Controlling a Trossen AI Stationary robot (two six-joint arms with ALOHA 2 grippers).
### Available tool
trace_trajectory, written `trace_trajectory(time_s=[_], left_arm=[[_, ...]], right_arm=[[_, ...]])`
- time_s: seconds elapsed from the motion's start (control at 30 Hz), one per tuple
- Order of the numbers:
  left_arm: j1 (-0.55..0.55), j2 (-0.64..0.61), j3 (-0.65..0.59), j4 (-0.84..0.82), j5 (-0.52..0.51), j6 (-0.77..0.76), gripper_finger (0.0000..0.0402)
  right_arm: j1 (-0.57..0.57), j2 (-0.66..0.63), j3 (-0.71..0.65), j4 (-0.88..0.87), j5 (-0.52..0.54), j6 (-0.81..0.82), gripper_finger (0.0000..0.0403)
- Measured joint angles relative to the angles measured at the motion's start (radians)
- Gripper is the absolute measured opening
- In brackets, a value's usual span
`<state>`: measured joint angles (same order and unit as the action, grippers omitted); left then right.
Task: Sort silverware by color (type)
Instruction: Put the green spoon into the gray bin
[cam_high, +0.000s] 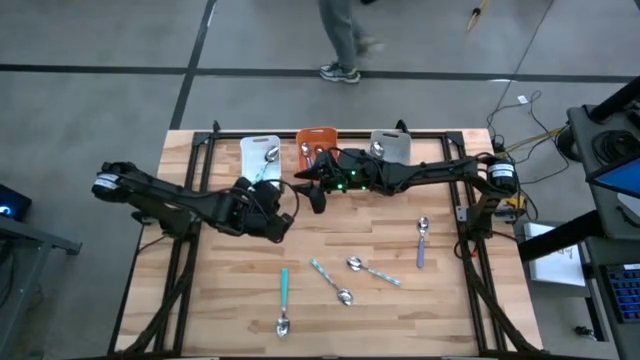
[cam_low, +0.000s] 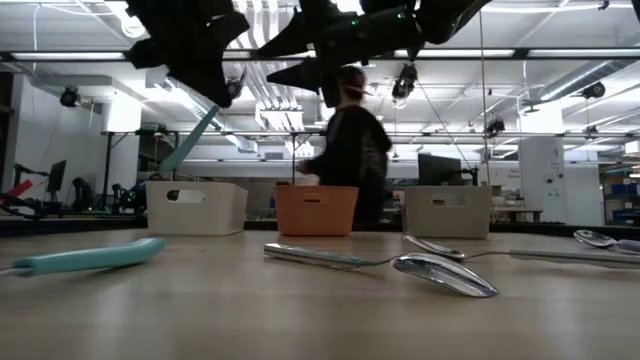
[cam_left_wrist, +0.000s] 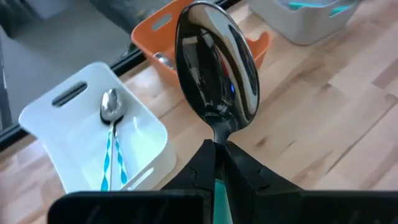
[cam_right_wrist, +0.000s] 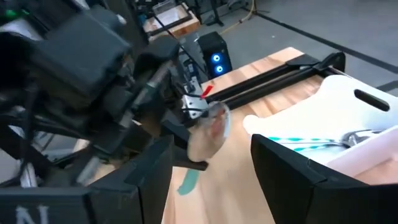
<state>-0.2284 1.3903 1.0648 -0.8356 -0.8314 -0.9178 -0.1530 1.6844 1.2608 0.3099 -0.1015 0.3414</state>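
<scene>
Teal-handled spoon (cam_left_wrist: 217, 68) upright, bowl up, in left end effector (cam_left_wrist: 217, 163).

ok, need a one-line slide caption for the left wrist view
Left gripper holds a teal-handled spoon above the table, near the white bin and orange bin.

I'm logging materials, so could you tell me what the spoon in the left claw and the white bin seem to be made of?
The spoon in the left claw: bowl looks like polished metal with mirror reflections; handle teal, probably plastic. The white bin: likely matte moulded plastic with a cut-out handle.
</scene>
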Motion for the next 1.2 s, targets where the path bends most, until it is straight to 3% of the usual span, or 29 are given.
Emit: trace_trajectory(time_s=[0.23, 0.83, 0.93, 1.07, 1.2], left_arm=[[0.002, 0.0, -0.014, 0.039, -0.024, -0.02, 0.0001], [0.0, 0.016, -0.015, 0.148, -0.023, 0.035, 0.0001], [0.0, 0.016, -0.016, 0.154, -0.024, 0.035, 0.0], [0.001, 0.016, -0.016, 0.16, -0.024, 0.036, 0.0001], [0.002, 0.016, -0.016, 0.176, -0.044, 0.034, 0.0001]], right_arm=[[0.04, 0.013, 0.004, 0.011, 0.155, -0.014, 0.0206], [0.049, 0.187, 0.137, 0.048, 0.181, -0.083, 0.0206], [0.05, 0.214, 0.161, 0.047, 0.236, -0.102, 0.0204], [0.05, 0.225, 0.169, 0.048, 0.252, -0.107, 0.0184], [0.047, 0.228, 0.173, 0.038, 0.272, -0.123, 0.0133]])
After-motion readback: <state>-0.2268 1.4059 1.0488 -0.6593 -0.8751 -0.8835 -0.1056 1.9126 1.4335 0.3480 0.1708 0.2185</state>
